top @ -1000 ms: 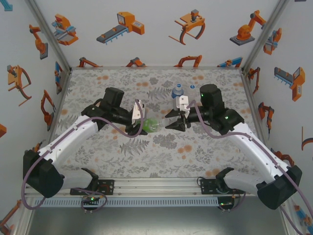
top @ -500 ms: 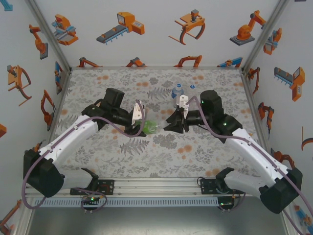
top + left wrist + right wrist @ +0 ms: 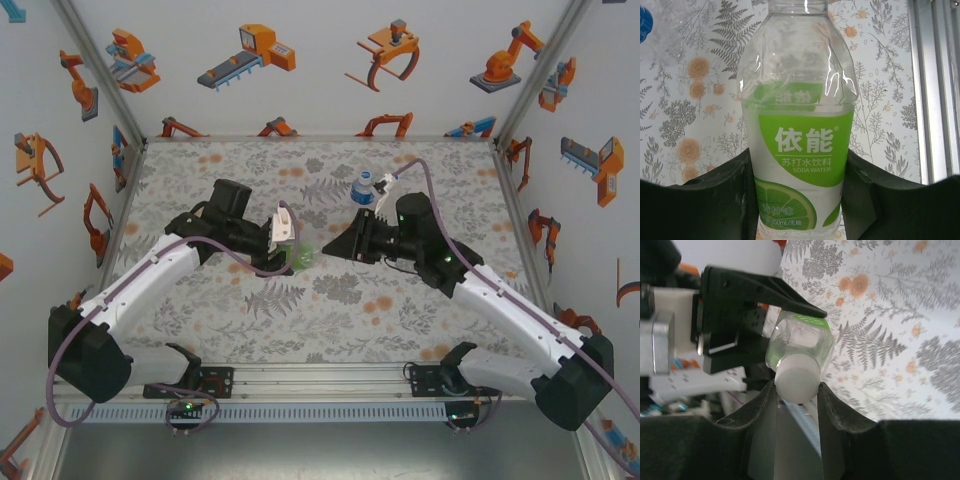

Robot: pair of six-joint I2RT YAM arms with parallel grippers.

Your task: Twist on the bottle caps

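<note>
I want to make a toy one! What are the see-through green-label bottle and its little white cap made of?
The clear green-label drink bottle looks like thin glossy plastic: the flowery table shows through it and bright glints sit on its shoulder. The small round whitish cap looks like duller, opaque plastic, probably: nothing shows through it.

The middle of the floral-patterned table (image 3: 300,330) is blocked. There the left gripper (image 3: 290,252) clamps the clear plastic bottle with the green label (image 3: 302,257), and the right gripper (image 3: 336,249) faces it head-on, pinching the small white round cap (image 3: 797,381) at the bottle's mouth, with no gap between them. The clear bottle with the blue label (image 3: 364,188) stands upright near the far edge, just behind the right arm (image 3: 500,300). The far left corner and the near strip between both arms lie open.
</note>
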